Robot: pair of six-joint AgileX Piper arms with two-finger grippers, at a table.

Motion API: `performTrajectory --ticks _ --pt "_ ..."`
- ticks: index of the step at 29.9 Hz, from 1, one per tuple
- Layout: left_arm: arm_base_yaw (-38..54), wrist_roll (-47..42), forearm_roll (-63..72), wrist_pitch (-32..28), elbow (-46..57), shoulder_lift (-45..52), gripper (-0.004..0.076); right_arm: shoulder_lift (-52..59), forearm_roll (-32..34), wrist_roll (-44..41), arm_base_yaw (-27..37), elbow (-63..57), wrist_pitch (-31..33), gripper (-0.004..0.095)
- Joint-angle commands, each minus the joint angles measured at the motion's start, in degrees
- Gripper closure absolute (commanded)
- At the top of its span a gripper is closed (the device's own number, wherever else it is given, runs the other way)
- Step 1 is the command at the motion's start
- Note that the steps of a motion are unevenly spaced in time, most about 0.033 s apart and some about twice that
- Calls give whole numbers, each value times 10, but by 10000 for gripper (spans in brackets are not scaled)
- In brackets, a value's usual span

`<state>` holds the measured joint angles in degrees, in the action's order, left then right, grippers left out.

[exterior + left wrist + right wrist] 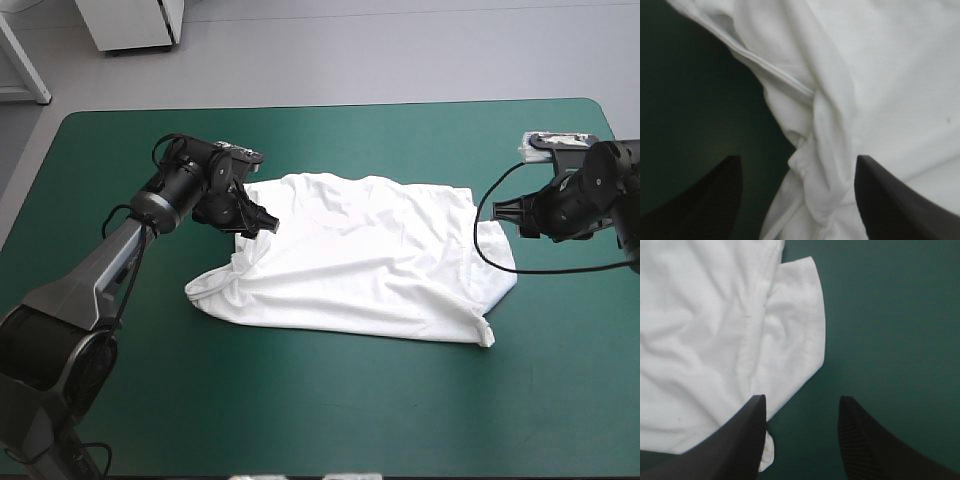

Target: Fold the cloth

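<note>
The white T-shirt lies spread on the teal-green cover, wrinkled, with its left side bunched into a twisted fold. My left gripper is low over that left side, open, and in the left wrist view the twisted fold lies between its fingers. At the shirt's right edge my right gripper is partly open. In the right wrist view one finger overlaps the cloth beside a flat sleeve, and the other is over bare cover.
A broad band of teal-green cover runs between the shirt and the table's front edge. More cover shows beyond the shirt up to the far edge.
</note>
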<state>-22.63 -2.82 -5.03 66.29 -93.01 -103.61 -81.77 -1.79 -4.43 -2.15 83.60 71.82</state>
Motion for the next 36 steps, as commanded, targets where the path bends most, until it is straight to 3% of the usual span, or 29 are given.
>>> performTrajectory --ticks 1,8,17,29,33,36 --pt "-2 -8 -22 -3 -19 41 248 -27 -2 15 18 16 -28 478" --pt "-2 -11 -23 -8 -19 41 248 -119 -44 34 18 16 -93 475" --pt "-2 -11 -23 -8 -19 41 248 -218 -42 34 18 16 -101 475" --pt "-2 -11 -23 -13 -19 41 248 -249 -7 25 18 16 -125 477" --pt "-2 -10 -23 -21 -19 41 248 -271 -20 26 18 15 -101 529" --pt "-2 -10 -23 -23 -19 41 248 -291 -35 32 18 8 -79 676"
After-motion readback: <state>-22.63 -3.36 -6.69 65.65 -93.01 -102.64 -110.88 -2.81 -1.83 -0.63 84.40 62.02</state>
